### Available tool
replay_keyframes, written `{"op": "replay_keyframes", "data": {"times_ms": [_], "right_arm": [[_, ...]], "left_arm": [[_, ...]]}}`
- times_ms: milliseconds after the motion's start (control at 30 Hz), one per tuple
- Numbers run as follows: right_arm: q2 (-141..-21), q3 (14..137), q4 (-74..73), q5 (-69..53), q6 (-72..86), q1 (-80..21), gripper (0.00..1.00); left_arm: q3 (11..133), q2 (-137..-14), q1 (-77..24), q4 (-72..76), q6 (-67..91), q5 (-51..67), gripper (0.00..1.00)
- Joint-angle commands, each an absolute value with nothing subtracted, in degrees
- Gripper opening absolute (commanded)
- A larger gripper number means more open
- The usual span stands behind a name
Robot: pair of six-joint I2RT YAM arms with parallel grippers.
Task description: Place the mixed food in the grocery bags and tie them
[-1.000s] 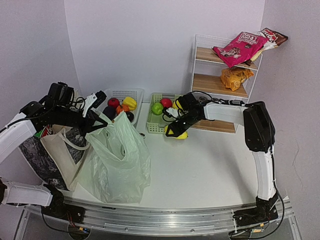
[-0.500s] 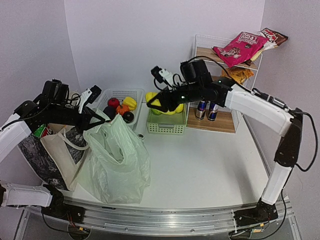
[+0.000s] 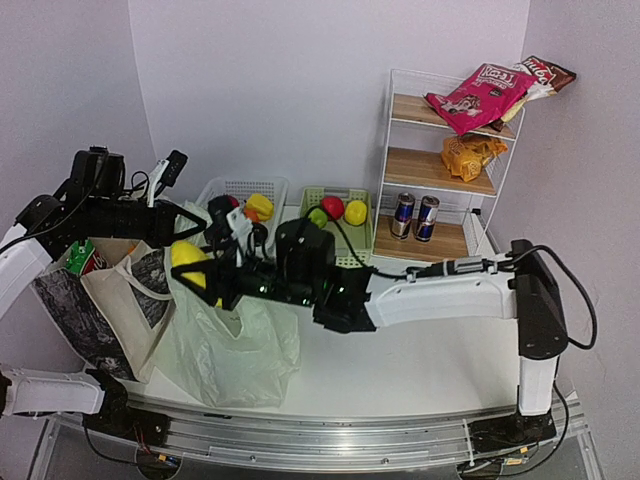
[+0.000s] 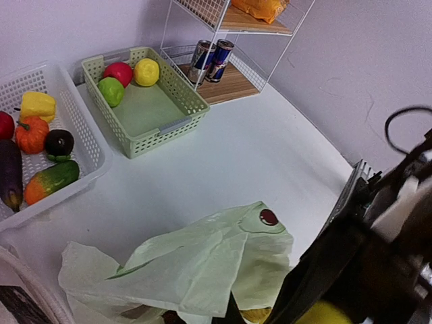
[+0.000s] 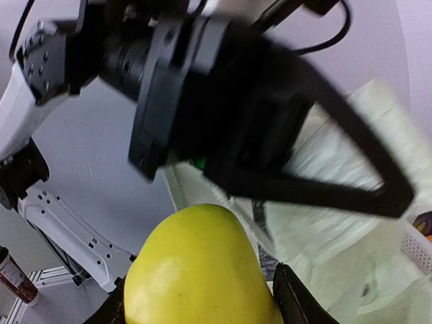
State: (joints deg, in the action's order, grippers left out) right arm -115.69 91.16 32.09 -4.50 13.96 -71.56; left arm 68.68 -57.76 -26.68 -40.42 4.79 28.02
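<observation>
Two baskets line the back: the white basket at eleven o'clock holds mixed vegetables, and the green basket at twelve holds three round fruits, red, green and yellow. At two o'clock the wire shelf carries two cans, an orange packet and a pink packet, its lettering too small to read. The canvas tote sits at nine, the avocado-print plastic bag beside it at eight. The left gripper is closed, pinching the bag's rim up. The right arm stretches high across the table, the right gripper clamped on the yellow fruit right over the bag's mouth.
</observation>
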Motion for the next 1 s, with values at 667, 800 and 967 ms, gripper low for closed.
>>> {"op": "replay_keyframes", "data": {"times_ms": [667, 800, 967], "right_arm": [[-115.6, 86.1, 19.1, 23.0, -3.9, -74.4, 0.03], [-115.7, 92.2, 3.4, 17.5, -1.6, -74.4, 0.50], [-112.3, 96.8, -4.8, 16.3, -0.5, -74.4, 0.86]], "left_arm": [[70.6, -55.0, -26.4, -39.3, 2.3, 35.5, 0.00], [71.0, -55.0, -26.4, -38.2, 1.9, 36.6, 0.00], [70.3, -54.6, -26.4, -38.3, 2.1, 36.8, 0.00]]}}
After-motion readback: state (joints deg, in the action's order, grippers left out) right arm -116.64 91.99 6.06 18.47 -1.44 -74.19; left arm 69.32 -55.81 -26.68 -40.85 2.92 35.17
